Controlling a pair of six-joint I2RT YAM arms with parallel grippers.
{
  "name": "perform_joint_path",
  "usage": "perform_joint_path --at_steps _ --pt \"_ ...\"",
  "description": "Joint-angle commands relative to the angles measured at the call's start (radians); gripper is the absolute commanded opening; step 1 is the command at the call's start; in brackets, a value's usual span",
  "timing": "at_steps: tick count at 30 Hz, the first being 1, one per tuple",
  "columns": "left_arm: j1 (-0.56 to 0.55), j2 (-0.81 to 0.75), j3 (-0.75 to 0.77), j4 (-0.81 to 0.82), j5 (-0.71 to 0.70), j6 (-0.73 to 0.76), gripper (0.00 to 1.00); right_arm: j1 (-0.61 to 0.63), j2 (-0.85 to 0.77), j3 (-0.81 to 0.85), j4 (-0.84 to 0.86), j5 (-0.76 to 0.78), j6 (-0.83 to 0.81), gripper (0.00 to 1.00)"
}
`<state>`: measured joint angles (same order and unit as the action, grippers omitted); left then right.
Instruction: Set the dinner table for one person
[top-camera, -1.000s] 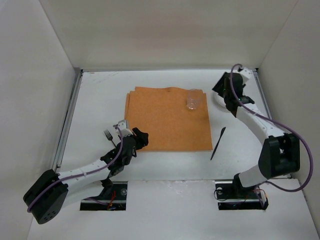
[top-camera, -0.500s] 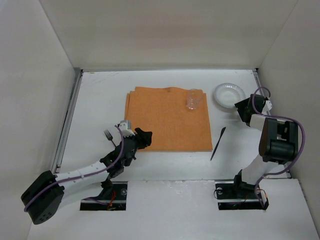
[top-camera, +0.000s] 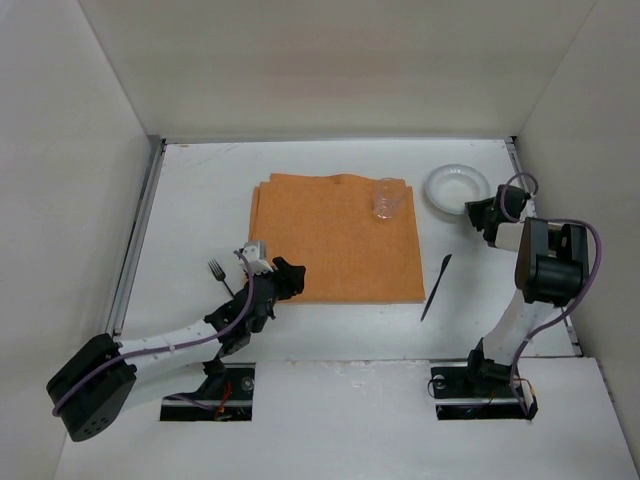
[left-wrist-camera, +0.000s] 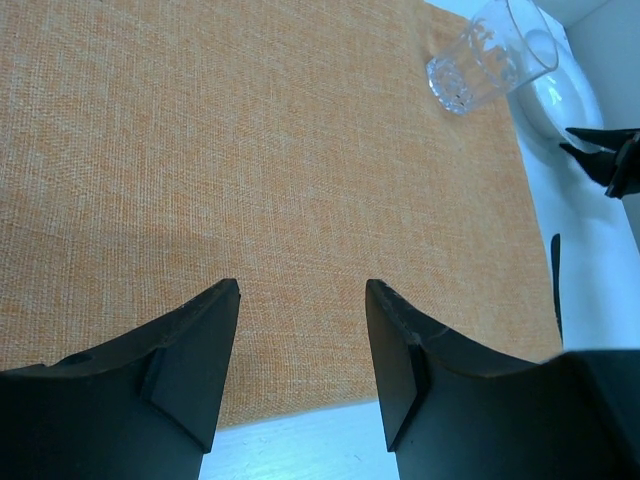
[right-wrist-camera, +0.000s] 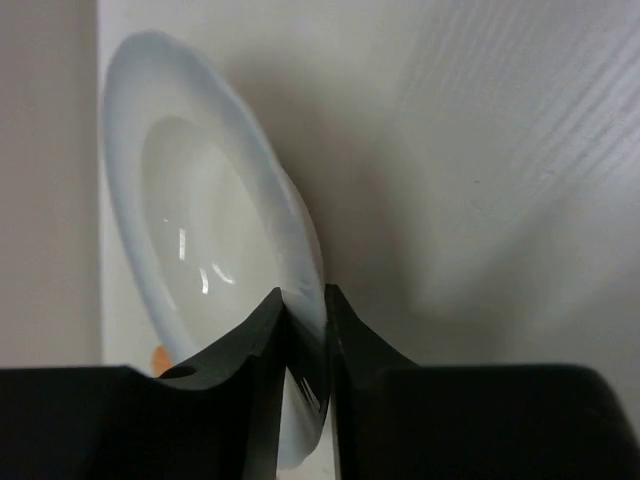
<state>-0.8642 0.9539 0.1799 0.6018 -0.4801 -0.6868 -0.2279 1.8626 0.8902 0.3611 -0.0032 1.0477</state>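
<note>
Now pinches the rim of the plate (top-camera: 455, 185) with the right claw (right-wrist-camera: 303, 305) — narrowed from wide a second ago, and swung from above the plate to its right edge. Holds the left claw (left-wrist-camera: 301, 287) wide and empty over the near edge of the placemat (top-camera: 335, 235). Looks ready to carry the plate from the far right of the white bench (top-camera: 200, 200) onto the placemat.

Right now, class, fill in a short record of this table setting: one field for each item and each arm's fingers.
placemat: orange, centre of dinner table
glass: upright on placemat's far right corner
plate: white, right of placemat
knife: on table, right of placemat
fork: on table, left of placemat
left fingers: open, above placemat
right fingers: pinching plate rim
</note>
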Motion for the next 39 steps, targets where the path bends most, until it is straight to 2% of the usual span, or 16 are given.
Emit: perform_joint_path --at_steps 1,7,17,21,25,28,31,35,39 --pt "-0.002 0.011 0.012 0.052 -0.023 0.016 0.51 -0.001 -0.011 -0.013 0.122 -0.014 0.037 0.21" --pt "-0.008 0.032 0.016 0.064 -0.015 0.016 0.51 -0.026 -0.143 -0.109 0.251 -0.026 0.067 0.13" --pt "-0.008 0.028 0.01 0.067 -0.023 0.013 0.51 -0.003 -0.563 -0.181 0.187 -0.061 0.014 0.12" --pt "0.001 0.008 0.004 0.064 -0.026 0.02 0.49 0.142 -0.71 -0.165 0.064 -0.092 -0.04 0.12" --pt "0.02 -0.059 -0.02 0.05 -0.084 0.02 0.49 0.392 -0.793 -0.149 -0.02 -0.034 -0.081 0.13" --pt "0.055 -0.11 -0.028 -0.017 -0.135 0.026 0.49 0.589 -0.757 -0.129 -0.031 0.017 -0.1 0.14" --pt "0.107 -0.159 -0.033 -0.089 -0.156 0.006 0.49 0.734 -0.627 -0.094 -0.014 0.034 -0.089 0.14" --pt "0.141 -0.168 -0.028 -0.109 -0.126 -0.005 0.5 0.824 -0.442 -0.034 0.028 0.04 -0.065 0.14" --pt "0.173 -0.175 -0.049 -0.119 -0.117 -0.016 0.49 0.851 -0.352 -0.004 0.061 0.063 -0.048 0.14"
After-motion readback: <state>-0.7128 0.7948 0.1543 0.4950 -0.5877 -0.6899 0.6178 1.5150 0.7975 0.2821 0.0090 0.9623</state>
